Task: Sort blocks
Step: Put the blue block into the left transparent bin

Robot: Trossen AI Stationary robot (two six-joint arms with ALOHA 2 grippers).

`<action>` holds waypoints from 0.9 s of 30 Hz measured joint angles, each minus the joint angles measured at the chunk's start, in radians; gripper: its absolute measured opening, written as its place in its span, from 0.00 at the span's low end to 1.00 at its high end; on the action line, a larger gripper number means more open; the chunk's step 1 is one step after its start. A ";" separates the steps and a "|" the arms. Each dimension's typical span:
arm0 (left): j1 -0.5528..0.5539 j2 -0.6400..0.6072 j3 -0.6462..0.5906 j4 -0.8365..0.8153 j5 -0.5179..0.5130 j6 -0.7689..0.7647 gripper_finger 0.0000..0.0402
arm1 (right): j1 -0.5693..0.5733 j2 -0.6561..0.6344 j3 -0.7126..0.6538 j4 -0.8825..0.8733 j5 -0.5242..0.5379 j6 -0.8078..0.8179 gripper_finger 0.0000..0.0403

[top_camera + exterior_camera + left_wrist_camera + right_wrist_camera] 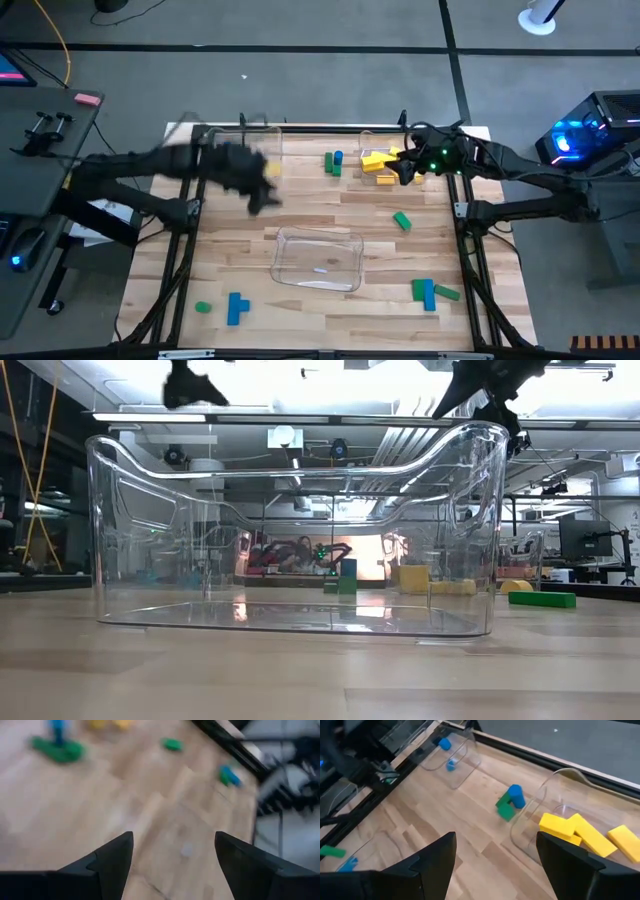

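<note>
Nearest us stands an empty clear tray [295,530], mid-counter toward the front edge. We judge sorting partly done: yellow blocks [592,834] fill a tray [372,140] at the back edge, while green and blue blocks [429,292] lie loose near the front corners. Both the left claw [172,865] and right claw [495,860] are spread wide, holding nothing. Only the right wrist view shows blue blocks [445,743] in another tray.

high: overhead | low: tabletop, behind clear tray [300,530] | wrists: downward
</note>
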 joint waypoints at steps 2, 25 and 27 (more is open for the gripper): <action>-0.166 -0.008 -0.036 0.008 -0.100 -0.033 0.67 | 0.013 0.000 0.000 0.000 0.000 0.000 0.68; -0.905 0.439 -0.232 0.198 -0.102 -0.253 0.67 | 0.029 0.000 0.000 0.000 0.018 0.008 0.68; -0.906 0.445 -0.232 0.215 -0.101 -0.260 0.67 | 0.029 0.000 0.000 0.000 0.018 0.008 0.68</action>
